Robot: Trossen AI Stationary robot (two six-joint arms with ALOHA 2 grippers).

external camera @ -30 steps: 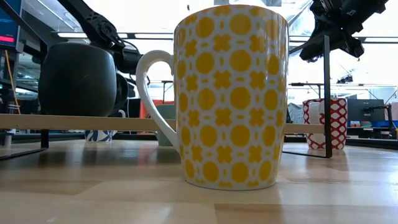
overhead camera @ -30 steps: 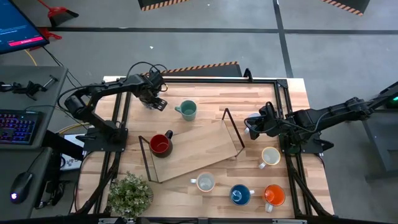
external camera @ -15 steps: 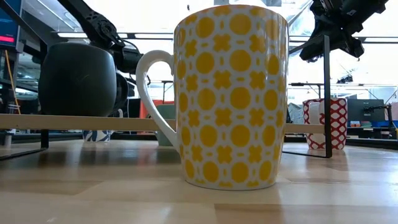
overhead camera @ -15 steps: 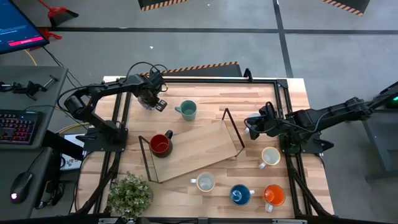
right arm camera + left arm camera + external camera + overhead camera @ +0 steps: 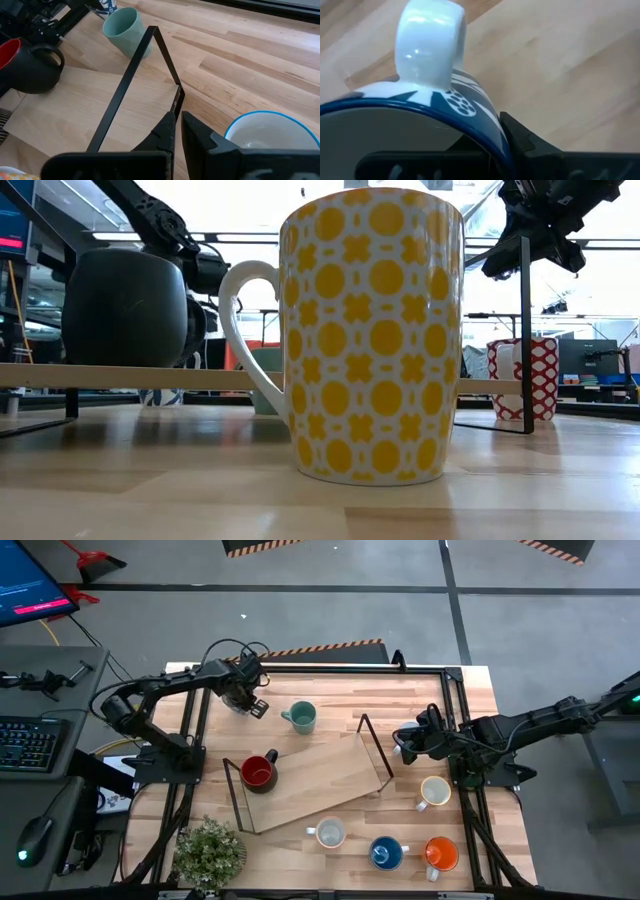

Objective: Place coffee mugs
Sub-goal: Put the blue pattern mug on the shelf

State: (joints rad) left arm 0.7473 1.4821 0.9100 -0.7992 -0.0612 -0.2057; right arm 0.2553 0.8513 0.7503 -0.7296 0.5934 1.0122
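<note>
- Overhead light even; soft shadows on the table (image 5: 330,695).
- Low view: bright backlight behind the yellow-dotted mug (image 5: 365,330); dark mug (image 5: 125,307) silhouetted.
- Left wrist: glare on the mug handle (image 5: 430,42), blurred.

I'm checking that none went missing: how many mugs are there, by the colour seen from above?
teal-green mug: 1
dark mug with red inside: 1
blue mug: 1
orange mug: 1
pale mugs: 3
blue-and-white mug, gripped by the left gripper: 1
Total: 8

One mug (image 5: 259,772) sits on the board (image 5: 310,780) at centre; four mugs (image 5: 385,852) line the tabletop (image 5: 420,700) lower right; plant (image 5: 210,852) lower left.
</note>
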